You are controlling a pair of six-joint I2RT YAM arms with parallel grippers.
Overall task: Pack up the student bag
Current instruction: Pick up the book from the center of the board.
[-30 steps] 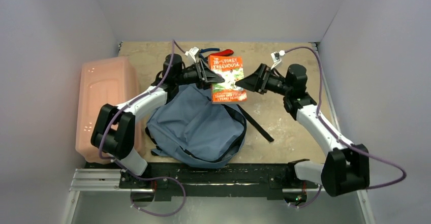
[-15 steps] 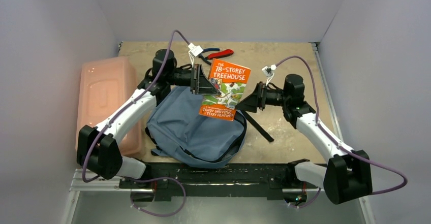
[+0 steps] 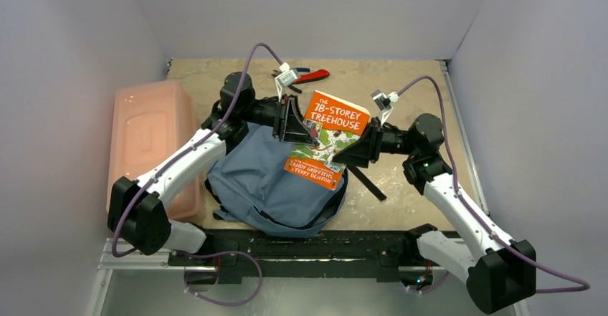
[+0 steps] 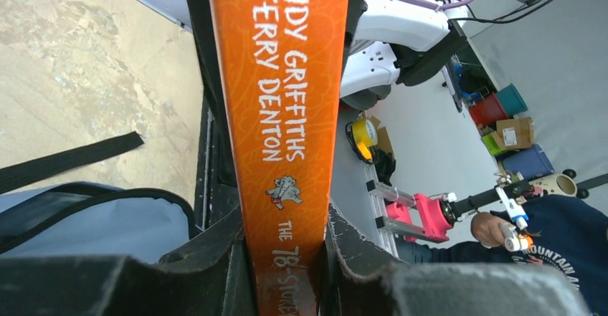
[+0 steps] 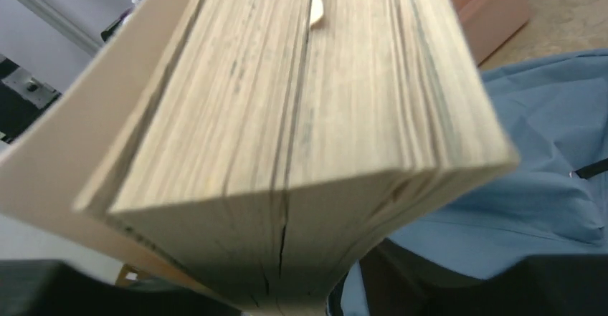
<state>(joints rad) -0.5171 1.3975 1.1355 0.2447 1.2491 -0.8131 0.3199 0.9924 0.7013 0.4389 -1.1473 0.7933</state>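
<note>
Fingers (image 3: 292, 115) on the left gripper (image 3: 300, 124) are clamped on the spine side of the book (image 3: 331, 131) in the top view. The right gripper (image 3: 350, 152) is closing on the opposite page edge, near the lower corner. Compared with a second ago, the book has come away from the far end of the table (image 3: 409, 87), swung clockwise and drifted nearer. It now hangs tilted over the far right part of the student bag (image 3: 265, 183), which lies slumped mid-table just ahead of the arm bases. Looks like the left gripper lets go next, leaving the book to the right one; no open mouth on the bag can be made out from here. A pink box (image 3: 147, 137) sits close on the bag's left, a red-handled tool (image 3: 313, 77) lies at the far edge, and a loose strap (image 3: 367, 182) trails out to the right below the book.

Left wrist view: both pads squeeze the orange spine with a narrow gap, so the hold looks firm. The bag's dark zip edge and the strap show underneath.

Right wrist view: mostly page block, not yet pinched at the bottom between the dark fingers, with blue fabric right below. That strap could snag on the way down.
</note>
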